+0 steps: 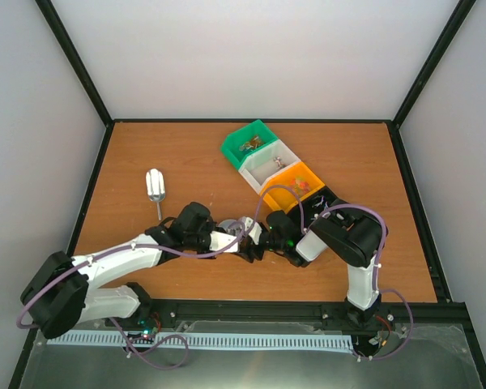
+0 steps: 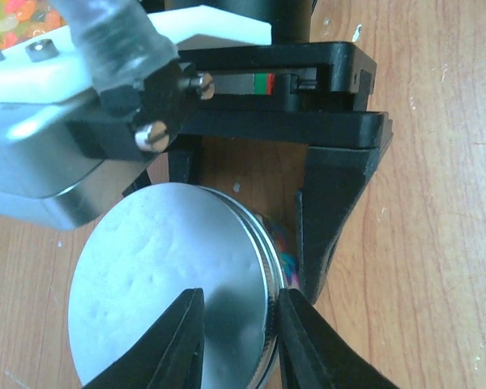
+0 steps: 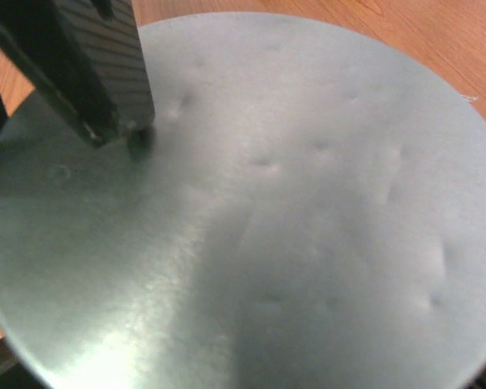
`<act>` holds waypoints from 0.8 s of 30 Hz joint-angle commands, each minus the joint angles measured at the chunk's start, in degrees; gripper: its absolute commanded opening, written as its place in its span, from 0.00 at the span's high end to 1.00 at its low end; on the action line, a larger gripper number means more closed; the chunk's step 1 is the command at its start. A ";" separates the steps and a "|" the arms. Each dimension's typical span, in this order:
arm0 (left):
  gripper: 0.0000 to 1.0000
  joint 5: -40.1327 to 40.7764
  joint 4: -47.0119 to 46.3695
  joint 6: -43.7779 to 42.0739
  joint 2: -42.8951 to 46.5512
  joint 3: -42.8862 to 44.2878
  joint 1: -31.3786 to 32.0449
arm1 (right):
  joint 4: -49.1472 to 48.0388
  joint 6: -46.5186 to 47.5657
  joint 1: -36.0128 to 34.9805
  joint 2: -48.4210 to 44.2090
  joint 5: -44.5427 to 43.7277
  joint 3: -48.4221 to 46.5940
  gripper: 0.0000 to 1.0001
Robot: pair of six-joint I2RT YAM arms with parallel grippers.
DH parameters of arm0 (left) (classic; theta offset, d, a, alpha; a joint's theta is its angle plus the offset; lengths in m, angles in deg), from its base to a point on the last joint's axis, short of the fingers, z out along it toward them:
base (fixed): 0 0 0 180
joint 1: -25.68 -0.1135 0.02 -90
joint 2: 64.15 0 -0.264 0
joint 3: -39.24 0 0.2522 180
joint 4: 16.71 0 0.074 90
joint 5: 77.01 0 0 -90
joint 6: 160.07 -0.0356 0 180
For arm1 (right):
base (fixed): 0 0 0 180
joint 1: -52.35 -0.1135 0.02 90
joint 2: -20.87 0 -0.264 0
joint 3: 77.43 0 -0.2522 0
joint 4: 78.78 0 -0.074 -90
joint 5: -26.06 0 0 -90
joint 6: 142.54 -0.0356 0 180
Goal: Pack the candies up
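Worktop [image 1: 146, 146]: a metal scoop [image 1: 155, 183] lies alone on the left side, its handle end close beside the left arm. Right of centre, four bins run in a diagonal row, each touching the next: green bin [image 1: 232, 152], white bin [image 1: 252, 177], orange bin [image 1: 279, 194], black bin [image 1: 333, 197]. The right arm overhangs the black bin and hides most of it. Small items lie in the green and white bins, too small to identify, and candies in the orange bin. The jar [image 2: 282, 239] sits between the two claws near centre, closed by a metal lid [image 2: 170, 275] that fills the right wrist view and blocks sight of the contents from above. The candies [image 2: 286, 258] in the jar show only as a sliver of mixed colours through the jar's clear wall under the lid. Right claw [image 2: 243, 259]: spread wide and clasping the jar, visible finger against the wall, the other hidden behind the lid. Left claw [image 2: 240, 293]: fingers narrowly parted astride the lid's rim; whether they bite cannot be told.
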 commanded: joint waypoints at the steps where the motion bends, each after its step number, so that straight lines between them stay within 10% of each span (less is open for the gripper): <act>1: 0.73 3.44 0.22 -1.91 1.23 -1.87 -2.11 | 0.23 1.43 -0.83 1.45 3.38 1.34 0.43; 16: 0.74 2.38 2.86 -2.68 4.29 -2.79 -7.35 | 0.38 3.05 -0.83 0.75 3.74 2.68 0.45; 24: 0.69 -7.73 10.24 -3.11 4.29 0.56 -7.28 | -1.47 -1.13 -0.87 1.20 3.20 0.20 0.03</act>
